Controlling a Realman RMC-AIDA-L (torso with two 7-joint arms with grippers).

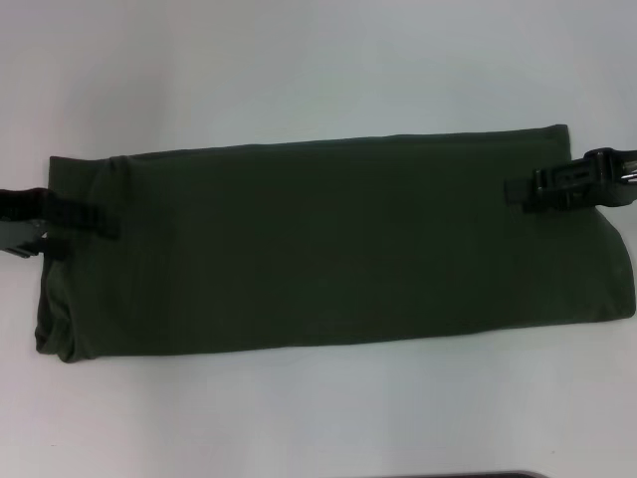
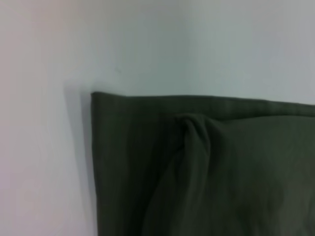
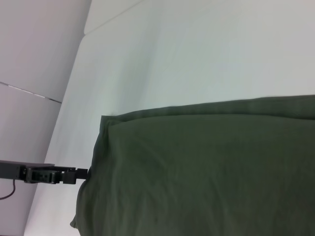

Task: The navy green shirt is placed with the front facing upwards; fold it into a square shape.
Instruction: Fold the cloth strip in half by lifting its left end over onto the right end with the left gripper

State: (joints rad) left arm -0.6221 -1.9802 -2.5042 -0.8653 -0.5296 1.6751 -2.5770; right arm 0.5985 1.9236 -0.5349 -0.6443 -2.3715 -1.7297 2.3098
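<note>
Head view looks steeply down from near on the whole folded navy green shirt point(image 1: 328, 249) spanning the frame; left wrist view sits close over one shirt corner point(image 2: 197, 167); right wrist view looks along its length point(image 3: 206, 172), sharing the far left gripper point(image 3: 74, 175).

The shirt point(image 3: 206, 172) lay folded into a long dark green band on the pale table point(image 3: 197, 54). At its far end, the left end effector point(image 3: 81, 173) hovered over the cloth's edge.
</note>
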